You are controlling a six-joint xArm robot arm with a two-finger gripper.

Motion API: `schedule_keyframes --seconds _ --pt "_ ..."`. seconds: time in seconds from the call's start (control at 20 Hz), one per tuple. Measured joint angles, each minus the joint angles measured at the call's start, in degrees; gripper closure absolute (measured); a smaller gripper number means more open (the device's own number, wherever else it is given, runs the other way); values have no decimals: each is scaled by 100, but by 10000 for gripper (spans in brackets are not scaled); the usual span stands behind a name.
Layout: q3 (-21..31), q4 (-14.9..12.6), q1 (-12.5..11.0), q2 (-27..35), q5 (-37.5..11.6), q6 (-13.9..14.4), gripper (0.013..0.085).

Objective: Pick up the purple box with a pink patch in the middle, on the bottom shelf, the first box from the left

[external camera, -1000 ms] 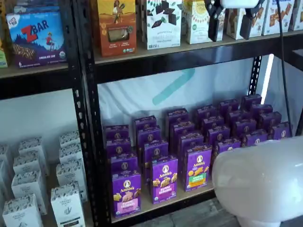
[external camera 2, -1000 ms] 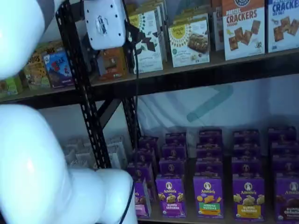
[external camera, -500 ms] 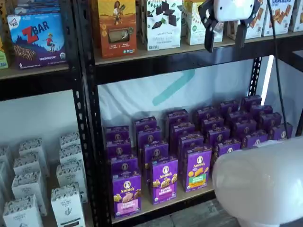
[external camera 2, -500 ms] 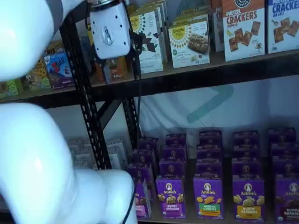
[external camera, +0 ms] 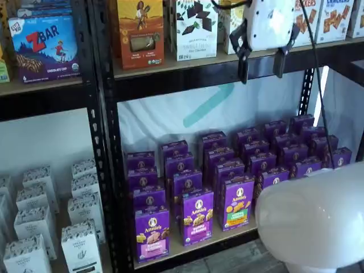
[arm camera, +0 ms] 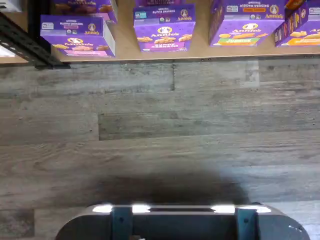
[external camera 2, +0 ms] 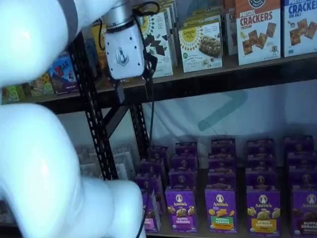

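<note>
The purple box (external camera: 152,233) stands upright at the front left of the bottom shelf (external camera: 193,248), with a white round logo and a pink patch low on its front. In a shelf view it is half hidden behind my arm (external camera 2: 151,213). It also shows in the wrist view (arm camera: 77,36), at the shelf's front edge beside a black upright. My gripper (external camera: 261,63) hangs high in front of the upper shelf, far above the box and to its right. Its two black fingers stand apart with nothing between them. It also shows in a shelf view (external camera 2: 132,82).
Rows of purple cartons fill the bottom shelf, among them an all-purple one (external camera: 197,216) and a green-patch one (external camera: 238,202) beside the target. A black upright (external camera: 105,142) borders it on the left. White cartons (external camera: 34,227) fill the left bay. My white arm (external camera: 313,216) blocks the lower right.
The gripper has come down from the view's top edge to the level of the upper shelf's rail and shifted a little sideways. The boxes have not moved.
</note>
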Motion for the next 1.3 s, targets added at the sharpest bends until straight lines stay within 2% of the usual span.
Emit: schedule_keyframes --seconds 0.1,0.35,0.65,0.8,1.3 --pt "214 -16 29 -22 -229 28 130" --pt "743 153 50 -21 -763 59 130" --pt "1384 103 191 31 -1454 189 130" --pt "1795 91 239 60 -1950 232 130" --pt "2637 203 353 530 -3134 285 130"
